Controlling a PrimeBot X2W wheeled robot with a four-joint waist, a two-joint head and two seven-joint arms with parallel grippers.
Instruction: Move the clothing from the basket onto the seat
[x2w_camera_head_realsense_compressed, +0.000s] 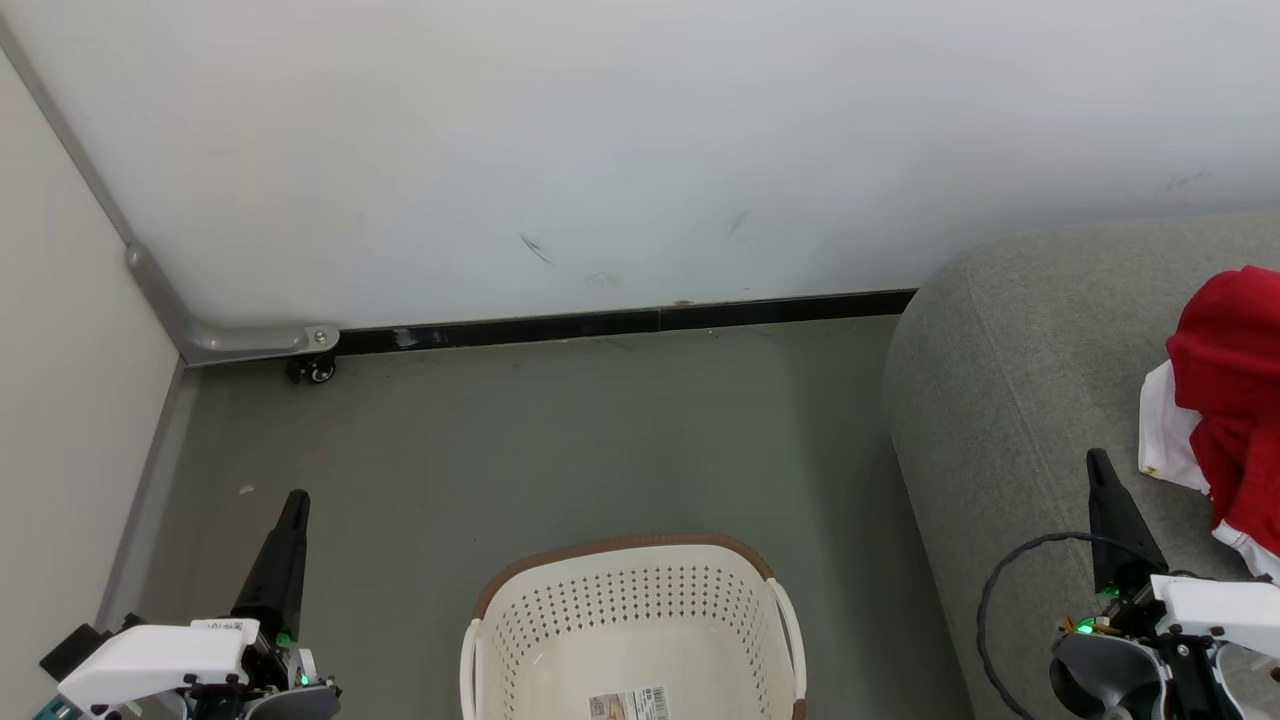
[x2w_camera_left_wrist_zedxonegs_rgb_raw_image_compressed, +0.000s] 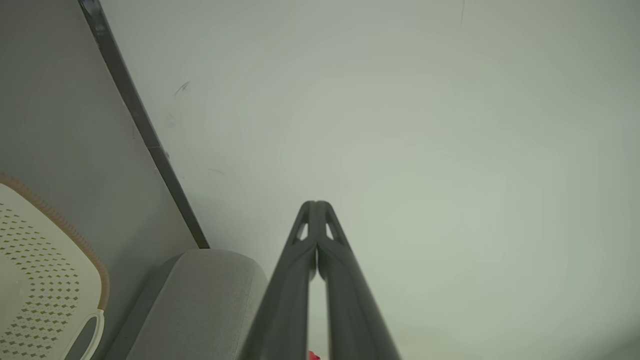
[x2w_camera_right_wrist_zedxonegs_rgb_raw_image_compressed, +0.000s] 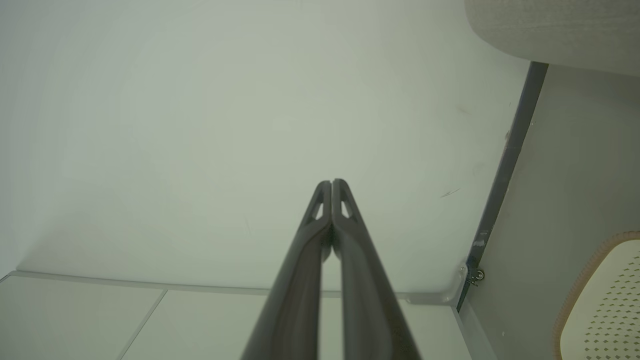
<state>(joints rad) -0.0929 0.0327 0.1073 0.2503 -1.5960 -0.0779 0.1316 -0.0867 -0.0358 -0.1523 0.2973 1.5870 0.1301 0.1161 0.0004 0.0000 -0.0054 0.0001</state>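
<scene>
The cream basket with a brown rim stands on the floor at the bottom middle; its inside holds a paper label and no clothes that I can see. Red and white clothing lies heaped on the grey seat at the right edge. My left gripper is shut and holds nothing, raised to the left of the basket. Over the seat's front part, my right gripper is shut and holds nothing, just left of the clothing. Both wrist views show the fingers pressed together: left gripper, right gripper.
A white wall with a black skirting strip closes the back. A side panel with a metal corner bracket and small caster bounds the left. Grey floor lies between the basket and the wall.
</scene>
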